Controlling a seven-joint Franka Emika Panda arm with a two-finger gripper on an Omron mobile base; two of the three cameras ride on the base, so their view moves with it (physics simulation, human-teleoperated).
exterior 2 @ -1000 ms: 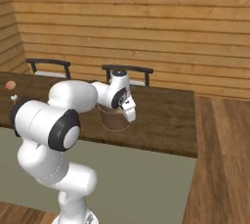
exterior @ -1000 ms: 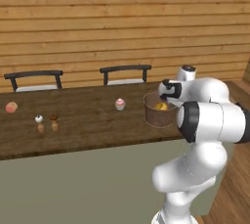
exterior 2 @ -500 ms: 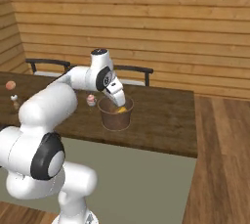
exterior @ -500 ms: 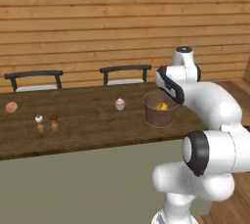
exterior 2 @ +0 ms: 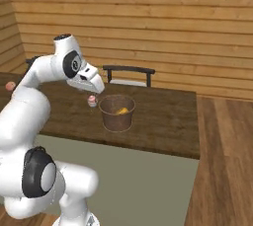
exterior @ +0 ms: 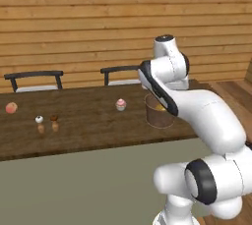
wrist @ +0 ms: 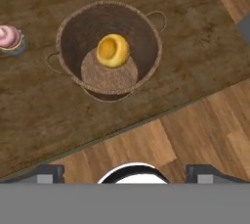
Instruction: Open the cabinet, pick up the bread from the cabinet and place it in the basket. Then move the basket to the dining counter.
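The fingers (wrist: 125,171) have lifted away and stand spread wide, holding nothing. Below them, well apart, the basket (wrist: 108,51) sits on the bench (wrist: 44,110) with the bread (wrist: 113,50) inside. To my judgement, the task is complete.

Arm hides part of basket (exterior: 158,116); shakers (exterior: 47,123) too small

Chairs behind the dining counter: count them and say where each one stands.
2. One chair stands behind the dining counter toward its left end; the other chair stands behind its middle, just left of the arm. More could be hidden behind the arm.
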